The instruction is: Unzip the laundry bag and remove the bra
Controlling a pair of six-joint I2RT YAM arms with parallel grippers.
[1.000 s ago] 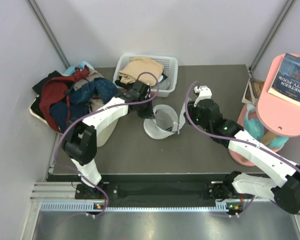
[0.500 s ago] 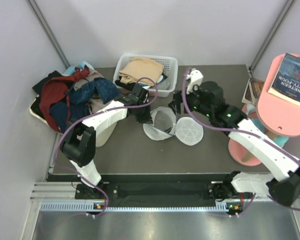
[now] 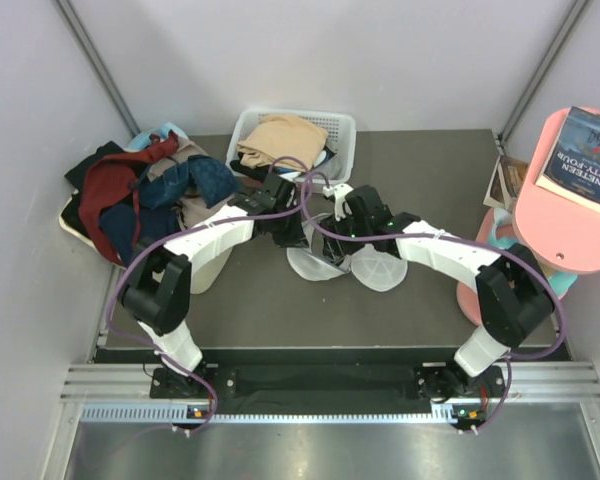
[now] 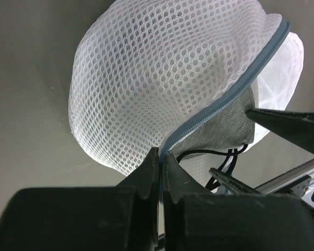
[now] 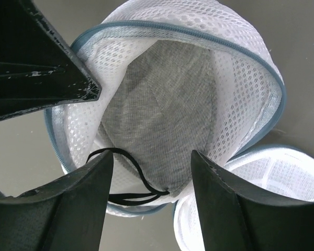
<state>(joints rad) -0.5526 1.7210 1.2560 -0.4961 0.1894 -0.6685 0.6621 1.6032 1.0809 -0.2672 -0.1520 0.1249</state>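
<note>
The laundry bag lies open in the middle of the table, its round lid flap folded out to the right. In the left wrist view my left gripper is shut on the blue-grey zipper rim of the white mesh bag. It sits at the bag's left edge in the top view. The grey bra lies inside the bag, its black straps at the near end. My right gripper is open right above the bra, a finger on each side. It hovers over the opening in the top view.
A white slotted basket with a tan garment stands behind the bag. A pile of red and blue clothes lies at the left. A pink stand with a book is at the right edge.
The lid flap has fallen open to the right. My right arm has swung left from beside the bag to over its opening. My left gripper has kept its hold on the rim.
</note>
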